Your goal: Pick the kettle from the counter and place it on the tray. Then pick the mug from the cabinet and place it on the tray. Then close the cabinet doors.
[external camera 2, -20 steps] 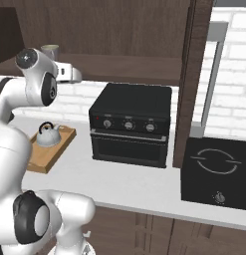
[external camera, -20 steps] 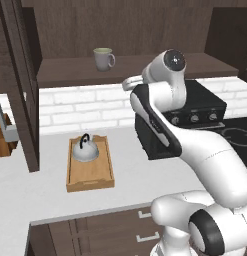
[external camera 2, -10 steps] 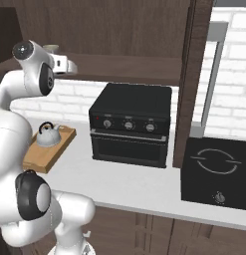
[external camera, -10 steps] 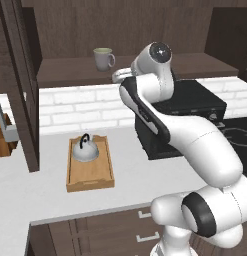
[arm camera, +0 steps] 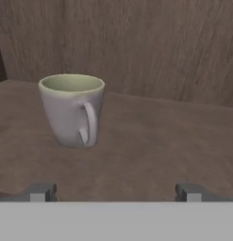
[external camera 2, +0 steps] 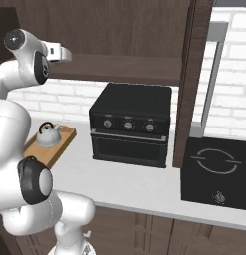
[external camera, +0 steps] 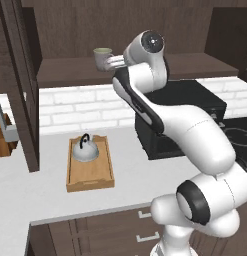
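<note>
Grey-beige mug stands upright on the cabinet shelf ahead of the wide-open, empty hand, while the kettle sits on the tray.

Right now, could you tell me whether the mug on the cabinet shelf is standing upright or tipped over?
Upright. The mug stands on its base on the cabinet shelf, rim level and facing up, handle vertical, with its pale greenish inside showing.

Raised arm, jaws apparently wide apart
</note>
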Controlling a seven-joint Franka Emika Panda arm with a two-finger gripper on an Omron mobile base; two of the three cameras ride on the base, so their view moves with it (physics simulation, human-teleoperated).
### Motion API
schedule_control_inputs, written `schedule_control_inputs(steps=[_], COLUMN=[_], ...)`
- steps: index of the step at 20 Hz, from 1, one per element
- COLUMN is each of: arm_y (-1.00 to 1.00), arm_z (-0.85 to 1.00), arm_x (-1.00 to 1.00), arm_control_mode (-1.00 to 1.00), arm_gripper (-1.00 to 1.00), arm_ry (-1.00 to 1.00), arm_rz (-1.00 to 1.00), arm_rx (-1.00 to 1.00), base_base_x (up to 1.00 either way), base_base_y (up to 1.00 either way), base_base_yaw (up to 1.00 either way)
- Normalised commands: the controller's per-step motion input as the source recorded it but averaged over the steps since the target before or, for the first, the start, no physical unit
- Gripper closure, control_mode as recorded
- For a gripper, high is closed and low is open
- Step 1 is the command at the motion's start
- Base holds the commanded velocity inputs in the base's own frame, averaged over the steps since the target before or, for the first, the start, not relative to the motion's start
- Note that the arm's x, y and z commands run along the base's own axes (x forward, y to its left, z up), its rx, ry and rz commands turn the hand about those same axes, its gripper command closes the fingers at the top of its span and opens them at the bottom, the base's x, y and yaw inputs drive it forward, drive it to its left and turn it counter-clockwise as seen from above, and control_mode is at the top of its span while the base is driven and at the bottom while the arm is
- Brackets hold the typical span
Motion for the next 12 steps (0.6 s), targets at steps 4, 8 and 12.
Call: schedule_control_inputs(steps=[4,8,12], arm_y=[0.46,0.25,-0.16], arm_z=[-0.08,-0.02,0.0], arm_x=[0.44,0.37,0.15], arm_control_mode=[-1.0,-1.0,-1.0], arm_gripper=[-1.0,-1.0,-1.0], arm_ry=[0.01,-0.01,-0.09], arm_rz=[0.0,0.0,0.07], arm_rx=[0.0,0.02,0.11], base_base_x=[0.0,0.0,0.0], base_base_y=[0.0,0.0,0.0], base_base_yaw=[0.0,0.0,0.0])
